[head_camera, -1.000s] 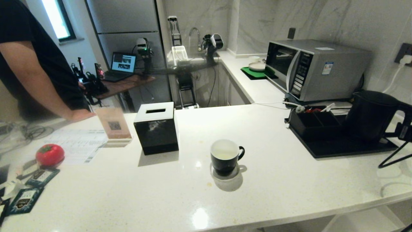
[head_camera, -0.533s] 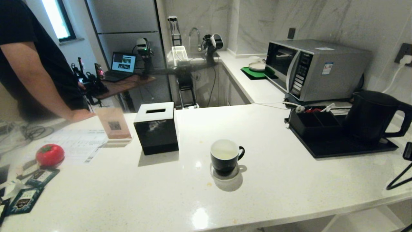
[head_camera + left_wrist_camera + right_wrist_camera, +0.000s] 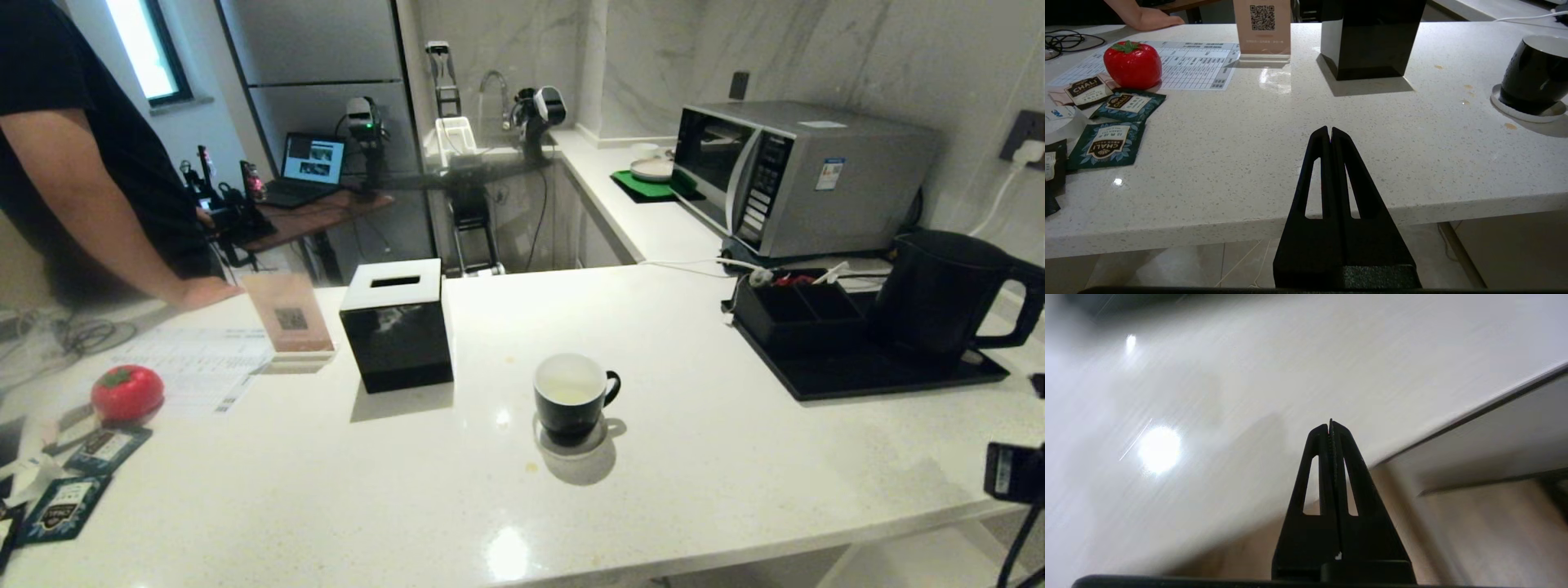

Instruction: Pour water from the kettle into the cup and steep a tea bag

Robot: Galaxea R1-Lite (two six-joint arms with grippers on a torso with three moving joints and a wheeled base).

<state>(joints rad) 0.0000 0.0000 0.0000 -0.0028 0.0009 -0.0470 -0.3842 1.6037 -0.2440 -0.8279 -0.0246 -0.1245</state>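
In the middle of the worktop, the cup (image 3: 571, 394) holds a pale pool of water (image 3: 566, 395); pouring is judged done. The kettle (image 3: 943, 289) is set on its tray (image 3: 857, 374) at the right edge. No tea bag is seen in the cup, so steeping is left. Both the left gripper (image 3: 1330, 132) and the right gripper (image 3: 1330, 426) are closed on nothing.

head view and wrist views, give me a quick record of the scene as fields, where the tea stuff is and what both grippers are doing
cup: upright on a white coaster, mid counter, pale liquid inside
kettle: upright on the black tray, on the counter's right, handle free
tea bag: none seen in the cup; teal sachets lie at the counter's left end
left gripper: shut, empty, at the counter's near edge
right gripper: shut, empty, by the counter's right near edge, apart from the kettle
person: a hand rests on the counter's far left
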